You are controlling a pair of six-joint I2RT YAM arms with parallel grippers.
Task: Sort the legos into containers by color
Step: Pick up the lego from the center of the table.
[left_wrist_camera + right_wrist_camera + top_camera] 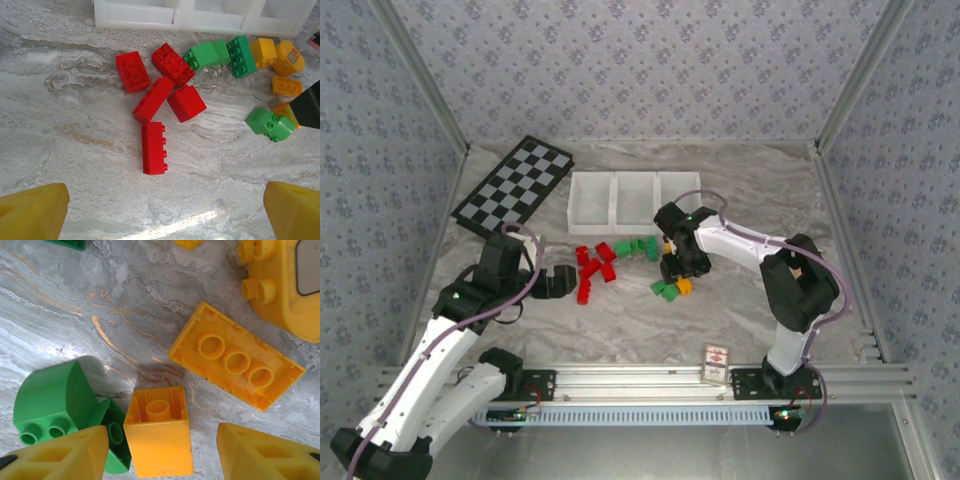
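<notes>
While the left hand (558, 281) hangs spread wide and empty at nine o'clock of the red bricks (152, 147), the right hand (672, 268) sits low over the surface (620, 320). Its fingers (260, 455) are parted either side of a small orange brick (159, 440), a gap showing on one side, so not gripping it. A green brick (52, 397) touches that orange one at nine o'clock. The legos (605, 251) lie loose at six o'clock of the containers (588, 226), close to their front wall.
</notes>
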